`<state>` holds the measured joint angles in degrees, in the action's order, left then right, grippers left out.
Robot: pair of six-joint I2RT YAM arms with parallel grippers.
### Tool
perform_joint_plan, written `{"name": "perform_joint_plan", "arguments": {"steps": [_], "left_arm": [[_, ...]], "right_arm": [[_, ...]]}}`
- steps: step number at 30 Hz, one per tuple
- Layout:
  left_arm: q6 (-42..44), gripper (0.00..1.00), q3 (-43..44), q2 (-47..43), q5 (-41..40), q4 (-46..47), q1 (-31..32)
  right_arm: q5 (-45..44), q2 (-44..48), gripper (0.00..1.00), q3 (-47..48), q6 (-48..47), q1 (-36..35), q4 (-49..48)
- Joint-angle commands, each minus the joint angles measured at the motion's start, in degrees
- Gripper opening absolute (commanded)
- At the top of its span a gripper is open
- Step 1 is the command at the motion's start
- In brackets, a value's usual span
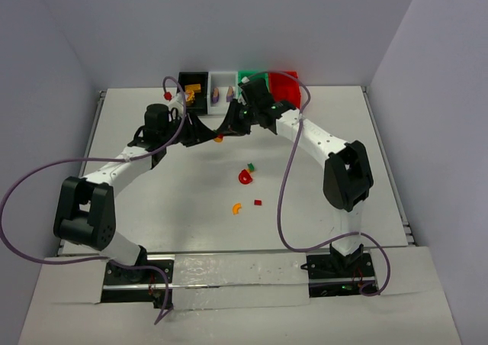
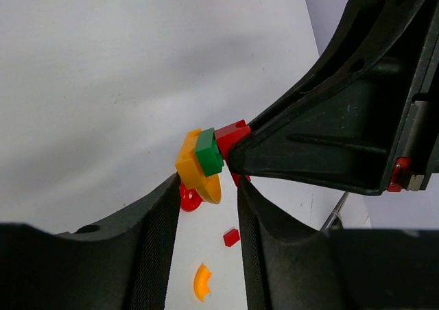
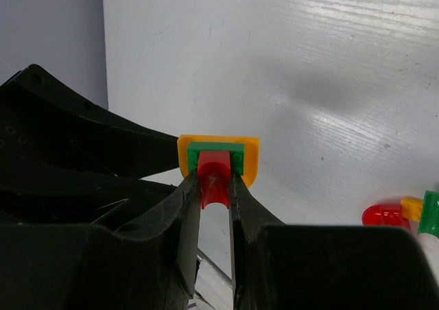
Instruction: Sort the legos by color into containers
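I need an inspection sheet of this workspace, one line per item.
Surface: white table.
Job's things: black bin, white bin, green bin, red bin at far edge; mixed-colour stack between grippers; red curved piece, green brick, orange curved piece, small red brick on table.
Clutter: nothing seen.
Grippers: right gripper shut on stack's red end; left gripper flanks its yellow piece, contact unclear.
Cables: purple cables loop from both arms.
Surroundings: plain walls on three sides.

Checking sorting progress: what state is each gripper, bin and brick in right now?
Right gripper: shut on the mixed stack's red brick.
Left gripper: open, straddling that stack's orange-yellow piece.
Black bin: holds orange-yellow pieces.
White bin: holds purple pieces.
Green bin: mostly hidden.
Red bin: contents unclear.
Loose legos: on the table, unsorted.
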<state>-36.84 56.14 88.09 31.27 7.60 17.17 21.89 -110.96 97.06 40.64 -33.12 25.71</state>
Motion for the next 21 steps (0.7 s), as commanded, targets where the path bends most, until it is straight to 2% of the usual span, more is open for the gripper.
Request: {"name": "perform_joint_plan", "arguments": {"steps": [1,5,15,21], "left_arm": [[0.0,0.43,1.9,0.7,-1.0,2.1,0.3],[0.0,0.37,1.7,0.8,-1.1,2.1,0.3],[0.4,0.06,2.4,1.2,-2.2,0.6,0.2],[0.6,0.00,1.8,0.7,-3.0,-0.4,-0.3]], "right_arm": [[-0.3,4.4,0.00,0.3,0.0,-0.4,-2.6],[0.6,4.6,0.00,-0.1,0.5,-0.3,-3.0],[-1.0,5.6,0.00,-0.7,0.2,-0.3,-2.3],[-2.2,6.0,0.00,-0.3,-1.5,1.1,-1.2]]}}
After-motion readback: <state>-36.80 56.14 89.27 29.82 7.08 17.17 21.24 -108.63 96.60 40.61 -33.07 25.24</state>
